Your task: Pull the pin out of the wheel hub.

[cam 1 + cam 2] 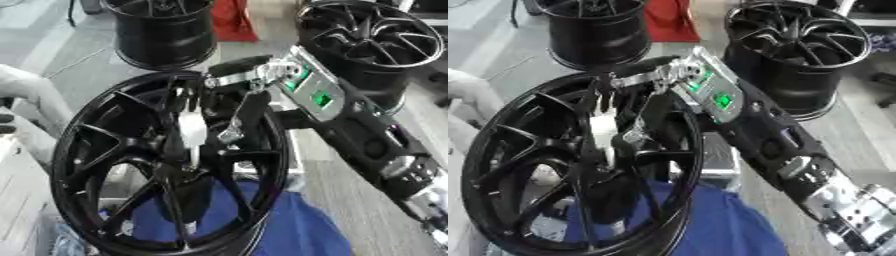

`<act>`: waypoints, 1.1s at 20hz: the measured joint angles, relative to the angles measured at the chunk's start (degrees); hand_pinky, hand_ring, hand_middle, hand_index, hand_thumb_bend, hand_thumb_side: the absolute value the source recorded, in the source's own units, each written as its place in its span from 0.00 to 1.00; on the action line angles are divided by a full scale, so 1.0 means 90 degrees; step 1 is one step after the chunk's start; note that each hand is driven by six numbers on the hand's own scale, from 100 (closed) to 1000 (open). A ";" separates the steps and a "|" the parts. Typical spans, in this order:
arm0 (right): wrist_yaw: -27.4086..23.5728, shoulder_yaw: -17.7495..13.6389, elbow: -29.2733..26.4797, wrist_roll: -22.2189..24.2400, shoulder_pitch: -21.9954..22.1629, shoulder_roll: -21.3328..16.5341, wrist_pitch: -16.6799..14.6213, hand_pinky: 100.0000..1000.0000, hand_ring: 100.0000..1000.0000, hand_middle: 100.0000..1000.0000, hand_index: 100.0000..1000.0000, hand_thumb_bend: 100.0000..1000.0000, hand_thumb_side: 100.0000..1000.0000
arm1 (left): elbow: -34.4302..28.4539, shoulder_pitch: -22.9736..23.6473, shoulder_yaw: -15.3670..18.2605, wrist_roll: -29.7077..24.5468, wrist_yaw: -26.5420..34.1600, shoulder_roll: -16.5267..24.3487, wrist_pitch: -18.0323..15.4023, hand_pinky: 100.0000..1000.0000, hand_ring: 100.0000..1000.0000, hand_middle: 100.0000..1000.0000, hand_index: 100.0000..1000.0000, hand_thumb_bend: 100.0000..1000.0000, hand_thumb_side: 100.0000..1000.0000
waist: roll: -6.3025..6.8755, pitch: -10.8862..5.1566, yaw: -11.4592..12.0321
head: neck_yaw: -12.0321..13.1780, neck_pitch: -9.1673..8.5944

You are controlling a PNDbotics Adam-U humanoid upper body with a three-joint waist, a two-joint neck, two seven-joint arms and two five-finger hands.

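Here, right hand on pin.

Light was even and fairly bright, with soft shadows. Both views looked blurred throughout. Glare glinted off the silver joints of the right arm.

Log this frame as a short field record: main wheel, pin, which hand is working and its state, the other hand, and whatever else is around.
main wheel: black spoked wheel hub, lying face up, near camera
pin: white piece at the hub's centre, apparently not yet out
right hand: right hand reaches in from the right, fingers curled over the white piece
left hand: not in view
under wheel: blue cloth
background: two more black wheels on the floor, red object between them
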 measured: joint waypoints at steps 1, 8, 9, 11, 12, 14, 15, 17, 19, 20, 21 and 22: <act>0.0028 0.0000 0.0017 0.0000 0.0002 0.0004 0.0000 0.74 0.75 0.76 0.87 0.28 0.24 | 0.0000 0.0000 0.0000 0.0000 0.0000 0.0000 0.0000 0.57 0.58 0.62 0.84 0.03 0.58 | 0.0000 0.0000 0.0000 | 0.0000 0.0000; 0.0278 0.0003 0.0120 -0.0021 0.0039 0.0106 -0.0018 0.72 0.72 0.72 0.82 0.26 0.22 | 0.0000 0.0000 0.0000 -0.0002 0.0002 0.0000 -0.0001 0.57 0.58 0.62 0.84 0.03 0.58 | 0.0002 0.0000 0.0000 | -0.0001 0.0000; 0.0312 0.0003 0.0138 -0.0036 0.0055 0.0118 -0.0031 0.71 0.71 0.71 0.81 0.25 0.22 | 0.0000 -0.0001 0.0000 -0.0003 0.0002 0.0000 -0.0001 0.57 0.58 0.62 0.84 0.03 0.58 | 0.0002 0.0000 0.0000 | -0.0001 0.0000; 0.0393 -0.0005 0.0176 -0.0069 0.0055 0.0157 -0.0062 0.71 0.70 0.69 0.80 0.24 0.21 | 0.0000 -0.0001 0.0000 -0.0003 0.0002 0.0000 -0.0001 0.57 0.58 0.62 0.84 0.03 0.58 | 0.0003 -0.0001 0.0000 | -0.0001 0.0000; 0.0426 -0.0005 0.0193 -0.0086 0.0055 0.0169 -0.0080 0.70 0.69 0.68 0.79 0.23 0.21 | 0.0000 -0.0001 0.0000 -0.0003 0.0002 0.0000 -0.0001 0.57 0.58 0.62 0.84 0.03 0.58 | 0.0003 -0.0001 0.0000 | -0.0001 0.0000; 0.0505 -0.0012 0.0243 -0.0120 0.0055 0.0201 -0.0113 0.69 0.67 0.67 0.79 0.22 0.20 | 0.0000 -0.0004 -0.0001 -0.0003 0.0002 0.0000 -0.0001 0.57 0.58 0.62 0.84 0.03 0.58 | 0.0003 -0.0002 0.0000 | -0.0001 0.0000; 0.0553 -0.0026 0.0258 -0.0139 0.0055 0.0218 -0.0132 0.68 0.67 0.67 0.78 0.22 0.20 | 0.0000 -0.0006 -0.0001 -0.0004 0.0003 0.0000 -0.0001 0.57 0.58 0.62 0.84 0.03 0.58 | 0.0003 -0.0002 0.0000 | -0.0001 0.0000; 0.0637 -0.0054 0.0308 -0.0198 0.0055 0.0245 -0.0173 0.66 0.65 0.65 0.77 0.20 0.19 | 0.0000 -0.0009 -0.0001 -0.0004 0.0003 0.0000 -0.0001 0.57 0.58 0.62 0.84 0.03 0.58 | 0.0003 -0.0007 0.0001 | -0.0001 0.0000; 0.0753 -0.0084 0.0379 -0.0267 0.0057 0.0283 -0.0224 0.65 0.64 0.63 0.75 0.18 0.19 | 0.0000 -0.0012 -0.0002 -0.0004 0.0003 0.0000 -0.0001 0.57 0.58 0.62 0.84 0.03 0.58 | 0.0004 -0.0014 0.0003 | -0.0001 0.0000; 0.0846 -0.0077 0.0461 -0.0302 0.0095 0.0291 -0.0241 0.64 0.63 0.62 0.74 0.18 0.18 | 0.0000 -0.0014 -0.0002 -0.0004 0.0003 0.0000 -0.0001 0.57 0.58 0.62 0.84 0.03 0.58 | 0.0003 -0.0010 0.0008 | -0.0002 0.0000; 0.0921 -0.0075 0.0536 -0.0341 0.0137 0.0306 -0.0261 0.64 0.62 0.61 0.73 0.16 0.19 | 0.0000 -0.0016 -0.0002 -0.0004 0.0003 0.0000 -0.0001 0.57 0.58 0.62 0.84 0.03 0.58 | 0.0002 0.0003 0.0010 | -0.0002 0.0000; 0.0977 -0.0075 0.0590 -0.0382 0.0150 0.0331 -0.0288 0.63 0.61 0.59 0.71 0.14 0.18 | 0.0000 -0.0022 -0.0002 -0.0005 0.0003 0.0000 -0.0001 0.57 0.58 0.62 0.84 0.02 0.58 | 0.0003 0.0005 0.0011 | -0.0002 0.0000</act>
